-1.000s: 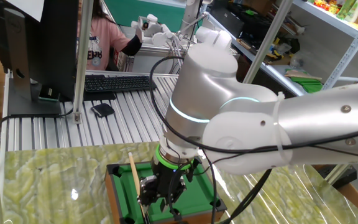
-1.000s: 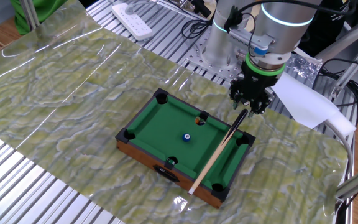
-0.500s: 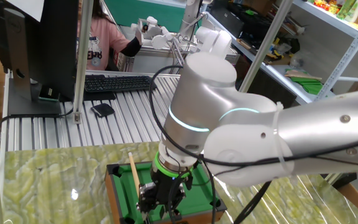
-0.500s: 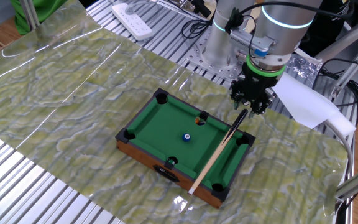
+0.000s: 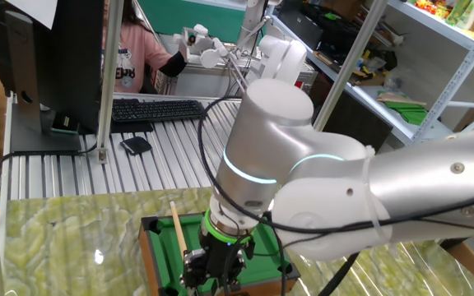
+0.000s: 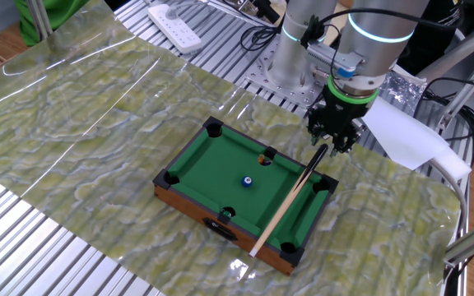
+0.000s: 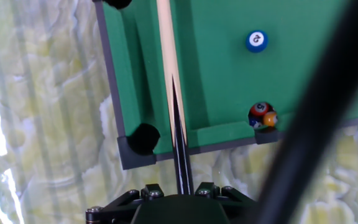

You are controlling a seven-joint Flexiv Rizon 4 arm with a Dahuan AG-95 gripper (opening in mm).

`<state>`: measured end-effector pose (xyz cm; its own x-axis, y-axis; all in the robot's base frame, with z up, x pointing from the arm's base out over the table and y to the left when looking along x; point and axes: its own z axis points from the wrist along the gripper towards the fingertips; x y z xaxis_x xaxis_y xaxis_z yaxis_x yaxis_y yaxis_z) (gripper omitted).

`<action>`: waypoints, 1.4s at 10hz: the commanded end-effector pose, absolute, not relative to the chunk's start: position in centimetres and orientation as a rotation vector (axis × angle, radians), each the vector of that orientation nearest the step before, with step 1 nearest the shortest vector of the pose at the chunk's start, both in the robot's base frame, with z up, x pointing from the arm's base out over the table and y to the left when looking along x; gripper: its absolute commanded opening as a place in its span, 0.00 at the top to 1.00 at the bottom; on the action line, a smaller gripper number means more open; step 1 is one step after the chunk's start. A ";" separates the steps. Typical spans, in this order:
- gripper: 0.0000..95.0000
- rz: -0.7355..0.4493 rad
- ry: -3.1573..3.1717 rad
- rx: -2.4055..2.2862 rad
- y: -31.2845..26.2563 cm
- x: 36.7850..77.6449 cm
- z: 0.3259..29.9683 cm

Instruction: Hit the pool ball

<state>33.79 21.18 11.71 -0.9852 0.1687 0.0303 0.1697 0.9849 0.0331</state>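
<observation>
Pool ball (image 7: 257,41) hidden behind arm (image 5: 303,181)

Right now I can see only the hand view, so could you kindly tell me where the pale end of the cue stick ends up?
Observer: The cue stick lies slantwise along one end of the pool table, and its pale tip juts over the rail nearest the other fixed camera.
Operator: Thank you. Where is the gripper along it?
Observer: The gripper is right over the dark butt end, at the opposite corner. I cannot tell whether it touches.
Operator: And the ball?
Observer: The pool ball sits mid-felt, roughly between the two side pockets and apart from the cue stick.
</observation>
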 end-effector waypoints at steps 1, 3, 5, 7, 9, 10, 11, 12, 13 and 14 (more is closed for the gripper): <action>0.60 -0.056 -3.101 -0.269 21.2 33.8 11.5; 0.60 -0.054 -3.104 -0.269 21.2 33.8 11.2; 0.60 -0.055 -3.105 -0.259 21.2 33.8 11.0; 0.60 -0.055 -3.109 -0.257 20.8 33.9 10.5; 0.60 -0.055 -3.111 -0.252 20.5 34.1 10.1; 0.60 -0.054 -3.111 -0.258 20.5 34.1 9.9; 0.60 -0.055 -3.113 -0.259 20.5 34.1 9.7; 0.60 -0.055 -3.115 -0.261 20.6 34.1 9.4; 0.60 -0.056 -3.118 -0.261 20.6 34.1 9.2; 0.60 -0.056 -3.119 -0.260 20.6 34.1 9.1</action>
